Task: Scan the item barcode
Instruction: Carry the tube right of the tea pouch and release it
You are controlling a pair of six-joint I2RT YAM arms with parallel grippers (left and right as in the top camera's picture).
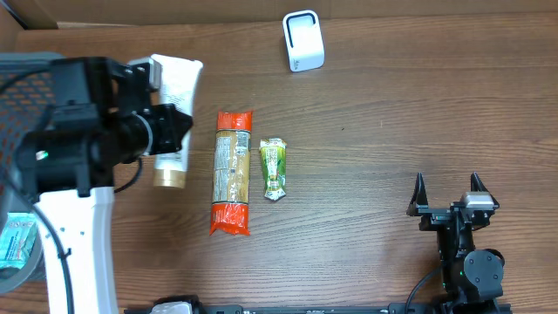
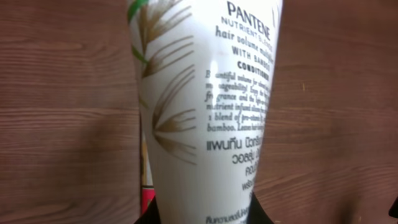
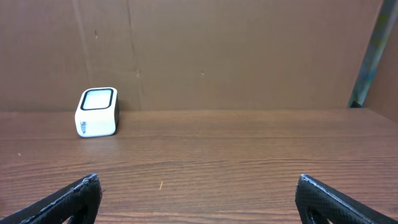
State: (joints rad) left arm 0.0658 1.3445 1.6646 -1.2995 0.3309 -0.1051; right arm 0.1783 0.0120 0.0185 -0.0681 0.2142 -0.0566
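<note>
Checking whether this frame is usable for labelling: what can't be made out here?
- Barcode on the conditioner tube: none shows; the left wrist view gives only printed text, and overhead is too small to tell.
- Left claw: cut off by the bottom edge of its wrist view.
- Green packet print: too small overhead.
- Teal item: cut by the overhead's left edge.

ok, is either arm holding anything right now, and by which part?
Left gripper is shut on the white conditioner tube, around mid-body, clear of its gold cap. Right gripper is open, holding nothing.
</note>
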